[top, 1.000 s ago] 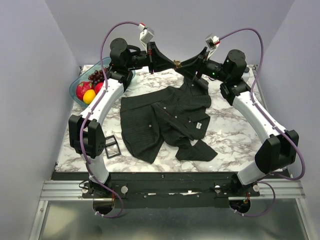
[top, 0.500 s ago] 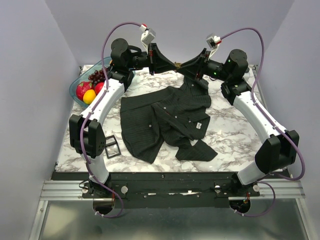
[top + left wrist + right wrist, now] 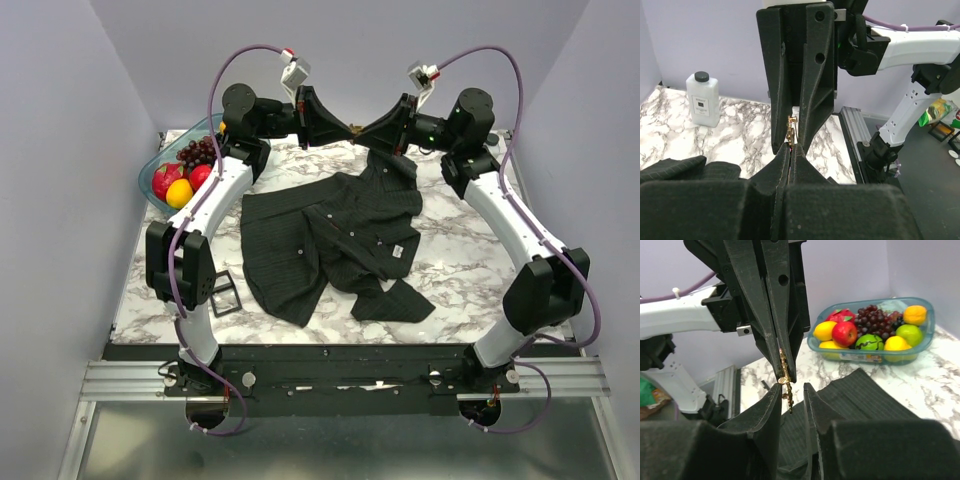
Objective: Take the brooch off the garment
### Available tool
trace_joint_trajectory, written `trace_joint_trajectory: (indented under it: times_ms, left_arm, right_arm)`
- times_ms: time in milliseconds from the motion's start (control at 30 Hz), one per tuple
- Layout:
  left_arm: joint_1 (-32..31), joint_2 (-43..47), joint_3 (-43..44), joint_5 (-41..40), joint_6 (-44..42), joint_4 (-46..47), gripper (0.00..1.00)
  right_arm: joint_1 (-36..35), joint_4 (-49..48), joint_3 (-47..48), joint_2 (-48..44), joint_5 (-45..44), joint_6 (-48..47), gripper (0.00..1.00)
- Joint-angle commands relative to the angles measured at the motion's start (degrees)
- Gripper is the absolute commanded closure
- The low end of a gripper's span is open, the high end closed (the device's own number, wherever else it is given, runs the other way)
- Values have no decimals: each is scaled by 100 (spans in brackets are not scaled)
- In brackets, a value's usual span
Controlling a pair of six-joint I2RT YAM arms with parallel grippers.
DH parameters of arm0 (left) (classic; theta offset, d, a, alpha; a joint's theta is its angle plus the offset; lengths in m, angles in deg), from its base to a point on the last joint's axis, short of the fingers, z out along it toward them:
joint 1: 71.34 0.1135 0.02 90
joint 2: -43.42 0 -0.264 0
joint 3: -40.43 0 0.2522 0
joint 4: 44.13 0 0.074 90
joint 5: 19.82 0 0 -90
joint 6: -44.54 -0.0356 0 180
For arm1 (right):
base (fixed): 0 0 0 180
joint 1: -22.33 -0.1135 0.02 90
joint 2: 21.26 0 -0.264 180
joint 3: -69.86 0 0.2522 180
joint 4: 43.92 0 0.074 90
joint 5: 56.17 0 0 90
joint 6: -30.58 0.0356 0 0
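The black pinstriped garment (image 3: 330, 230) lies spread on the marble table; a fold of it shows below my right fingers (image 3: 860, 395). The two grippers meet tip to tip in the air above its collar. My left gripper (image 3: 344, 127) (image 3: 790, 148) is shut on the small gold brooch (image 3: 353, 129) (image 3: 791, 125) (image 3: 785, 377), which is off the cloth. My right gripper (image 3: 364, 132) (image 3: 791, 388) straddles the brooch's hanging end. Its jaws stand a little apart, with the brooch close to the left finger.
A clear bowl of fruit (image 3: 152, 178) (image 3: 925, 335) sits at the back left of the table. A black rectangular buckle (image 3: 225, 293) lies by the left arm. A white bottle (image 3: 702, 100) stands at the back right. Lilac walls close in the sides.
My right gripper's jaws have narrowed around the brooch and that arm has shifted slightly towards the left gripper. The left gripper has stayed shut on the brooch.
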Motion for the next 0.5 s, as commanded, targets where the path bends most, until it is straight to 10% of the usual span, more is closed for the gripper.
trace_joint_trajectory:
  times_ms: [0,467]
  left_arm:
    - [-189,169,-87,777,474,738,100]
    - [-172,309,-263,681,169,424,100]
  right_arm:
    - [188,223,310,387,-269,300,71]
    - [513,382,285,387,-368,389,75]
